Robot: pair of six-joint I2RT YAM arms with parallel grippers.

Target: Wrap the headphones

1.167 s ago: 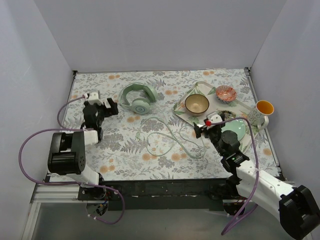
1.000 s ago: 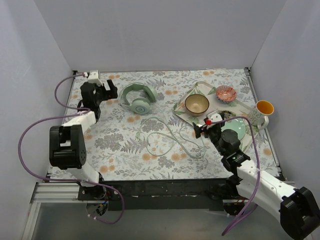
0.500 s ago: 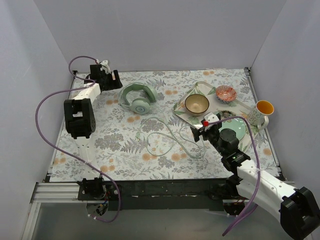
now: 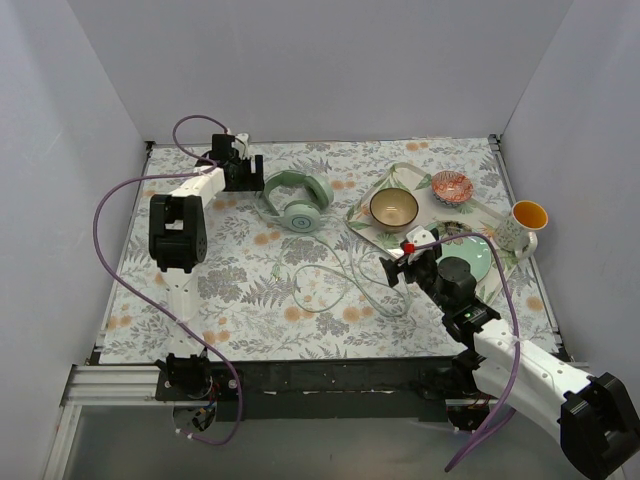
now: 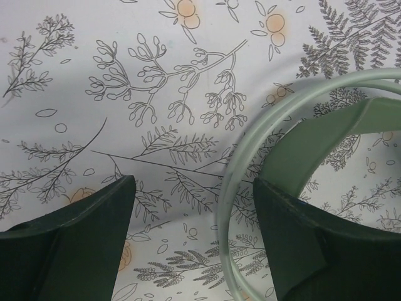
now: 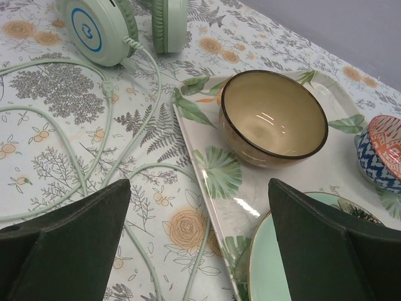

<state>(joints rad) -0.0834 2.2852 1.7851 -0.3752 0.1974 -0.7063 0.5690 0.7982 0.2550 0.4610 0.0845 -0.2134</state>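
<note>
Standing wide open at the table's point(image 4: 200, 300) far left, the left gripper point(image 4: 243, 165) has the headphones point(image 4: 293, 200) headband beside its right finger. Their cable point(image 4: 345, 280) loops rightward, under the right gripper point(image 4: 395, 265), likewise spread wide.

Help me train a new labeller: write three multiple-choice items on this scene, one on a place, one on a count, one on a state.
1. The brown bowl sits: A on the tray; B on the bare cloth; C inside the mug.
2. Bowls in view: A one; B two; C four.
3. The left gripper is: A shut on a bowl; B shut and empty; C open.

Answers:
1. A, the tray's rim runs round it.
2. B, the brown one plus the patterned bowl.
3. C, its wrist view shows the fingers apart, with the band of the headphones by one.
</note>
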